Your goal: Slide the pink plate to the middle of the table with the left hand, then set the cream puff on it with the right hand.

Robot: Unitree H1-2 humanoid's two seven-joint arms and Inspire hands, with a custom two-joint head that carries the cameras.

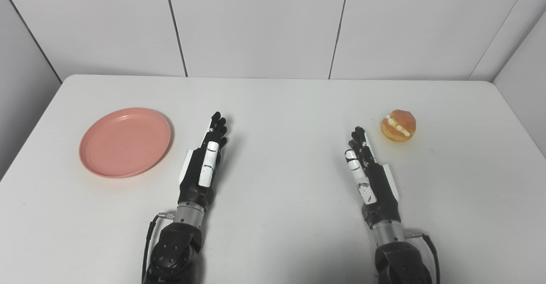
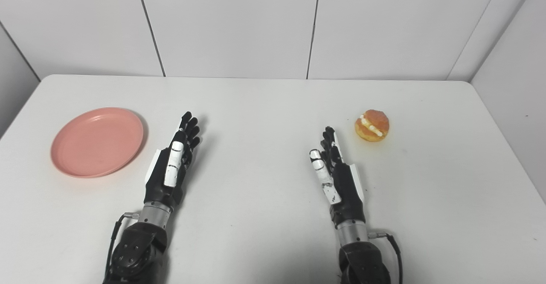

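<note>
Plate [image 1: 124, 142] is the marker for everything else: pink, round and shallow, it is lying flat on the white table [image 1: 281, 105] toward the left edge, with nothing on it.

Just to the right of the plate, the left hand [image 1: 206, 159] is hovering or resting low over the table, edge-on, fingers stretched out straight and pointing toward the far wall. It is holding nothing and is not touching the plate; a narrow strip of bare table is showing between them.

Farther right of the plate, past the middle of the table, the right hand [image 1: 367, 173] is sitting in the same pose, fingers extended and empty, thumb side turned up.

Farthest from the plate, near the right side of the table, the cream puff [image 1: 398, 125] is sitting on the surface, golden brown with a white line of filling showing along its split. It is lying just beyond and to the right of the right hand's fingertips, close to them but apart.

Both forearms are entering from the bottom edge, each trailing a thin black cable at the wrist.
</note>
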